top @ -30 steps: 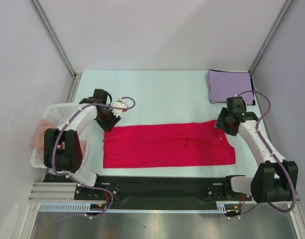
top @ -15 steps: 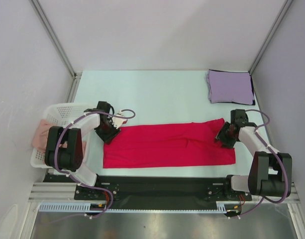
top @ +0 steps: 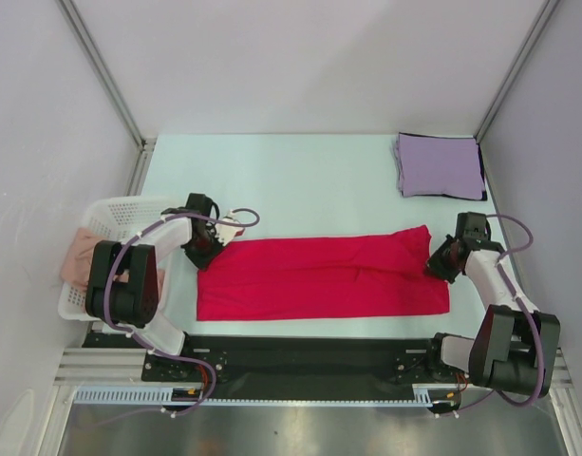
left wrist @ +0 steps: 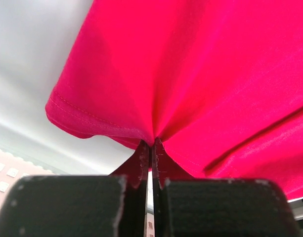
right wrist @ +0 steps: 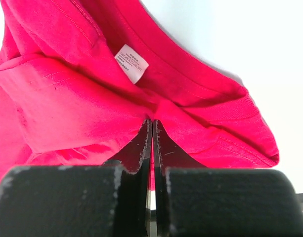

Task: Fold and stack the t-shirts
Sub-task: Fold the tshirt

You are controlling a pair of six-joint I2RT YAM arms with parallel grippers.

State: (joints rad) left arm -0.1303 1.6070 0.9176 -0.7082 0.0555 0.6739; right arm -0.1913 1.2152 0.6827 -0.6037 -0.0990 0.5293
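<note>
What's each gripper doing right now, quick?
Left gripper: shut on the red t-shirt, near its hem.
Right gripper: shut on the red t-shirt, near the white neck label.

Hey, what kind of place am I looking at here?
Probably a robot test cell in a lab: bare white panels on aluminium posts enclose the table, a left arm and right arm are bolted at its near edge, and a red t-shirt lies spread for folding.
</note>
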